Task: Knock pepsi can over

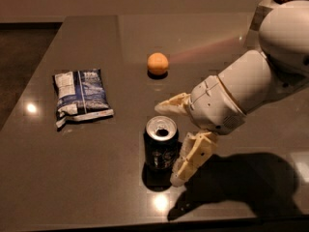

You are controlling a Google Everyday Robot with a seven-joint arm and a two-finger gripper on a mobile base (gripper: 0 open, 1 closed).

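1. My gripper [167, 142] is just beside the pepsi can, on its right side. Its two spread fingers [194, 157] are cream-yellow, and the wrist and arm [251, 83] behind them are plain white.
2. The pepsi can [158, 154] is dark, almost black, with a silver top. A small pale mark shows on its side, but I cannot read the pattern.
3. The snack bag [81, 96] is blue and white, with white print on the darker blue middle.
4. The fruit [158, 63] is plain orange, without any pattern.
5. The table [87, 182] is glossy dark grey-brown, with small white light spots, a faint reddish streak near the fruit, and a black shadow under my arm.
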